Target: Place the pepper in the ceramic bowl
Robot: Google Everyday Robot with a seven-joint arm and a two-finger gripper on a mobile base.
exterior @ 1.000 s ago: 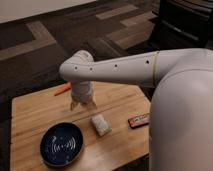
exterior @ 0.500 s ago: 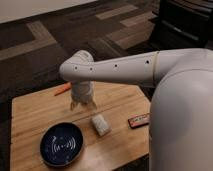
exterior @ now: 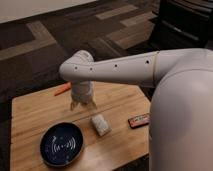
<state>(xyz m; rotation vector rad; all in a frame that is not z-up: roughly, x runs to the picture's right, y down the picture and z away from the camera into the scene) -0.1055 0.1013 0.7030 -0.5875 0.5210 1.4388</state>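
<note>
Wooden tabletop [exterior: 35, 112] stood on dark carpet with pale stripes. Above its far middle the gripper [exterior: 83, 105] hung pointing down, high over the wood; whether it was wide or narrow could not be told. The pepper [exterior: 62, 90] lay at its ten o'clock, near the table's far edge, apart from it. A pale crumpled item [exterior: 100, 124] sat at five o'clock, a flat red-and-black packet [exterior: 138, 120] at four o'clock. The ceramic bowl [exterior: 61, 144] rested at seven o'clock, well apart from the pepper.
</note>
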